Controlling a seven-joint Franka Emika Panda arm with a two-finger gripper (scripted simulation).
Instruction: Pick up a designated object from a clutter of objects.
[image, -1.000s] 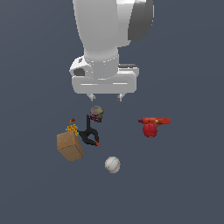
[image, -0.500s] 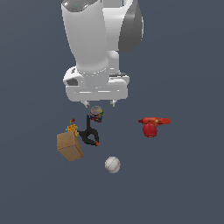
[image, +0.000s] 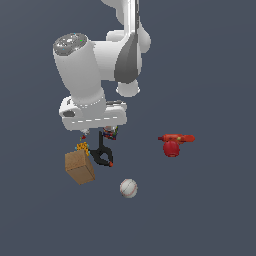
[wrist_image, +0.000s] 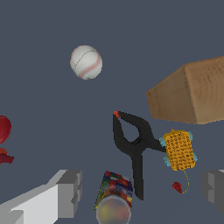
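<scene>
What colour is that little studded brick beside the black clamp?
The studded brick is orange-yellow with teal bits at its edges, clearest in the wrist view.

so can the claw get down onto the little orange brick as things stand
Probably yes, but it is tight. The open claw hangs above the orange brick, whose top shows uncovered. The black clamp touches one side and the brown box sits close by, so the fingers could bump either.

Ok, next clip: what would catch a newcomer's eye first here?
The big white arm looming over a tight huddle: brown box, black clamp and orange studded brick, with the open tool just above them. Away from the huddle lie a white baseball and a red drill.
</scene>
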